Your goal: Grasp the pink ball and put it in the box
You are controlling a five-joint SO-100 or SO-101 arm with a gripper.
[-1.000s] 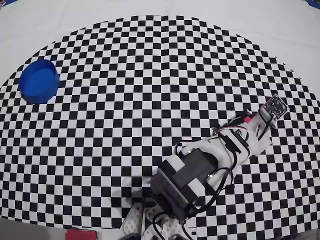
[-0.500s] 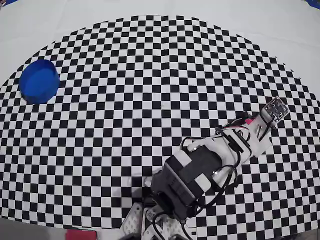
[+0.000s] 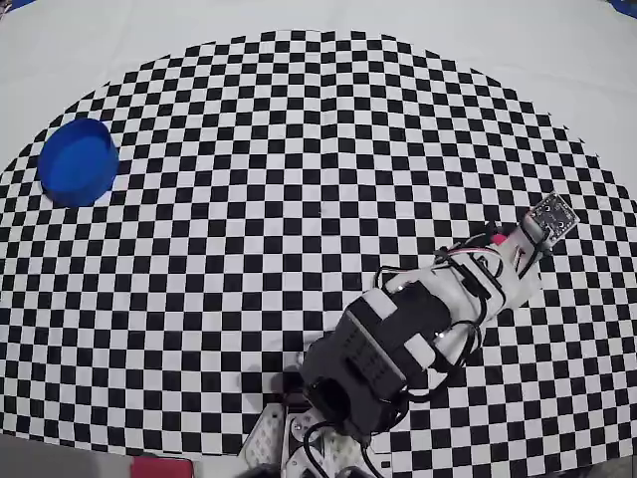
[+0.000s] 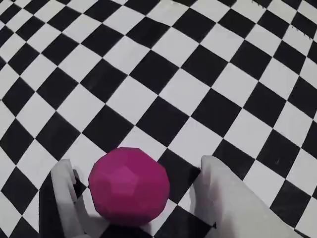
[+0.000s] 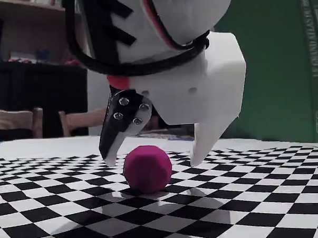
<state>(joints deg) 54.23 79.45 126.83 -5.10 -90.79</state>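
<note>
The pink ball (image 4: 129, 186) is a faceted magenta ball resting on the black-and-white checkered cloth (image 4: 163, 89). My gripper (image 4: 136, 166) is open, with one white finger on each side of the ball and a small gap on both sides. In the fixed view the ball (image 5: 147, 168) sits between the fingertips (image 5: 195, 157), which hang just above the cloth. In the overhead view the gripper (image 3: 508, 244) is at the right and covers the ball. The box is a round blue container (image 3: 78, 161) at the far left of the cloth.
The arm's base (image 3: 343, 398) stands at the cloth's near edge in the overhead view. The checkered cloth (image 3: 299, 179) stretches between the gripper and the blue container. Chairs and dark furniture (image 5: 20, 77) show far behind in the fixed view.
</note>
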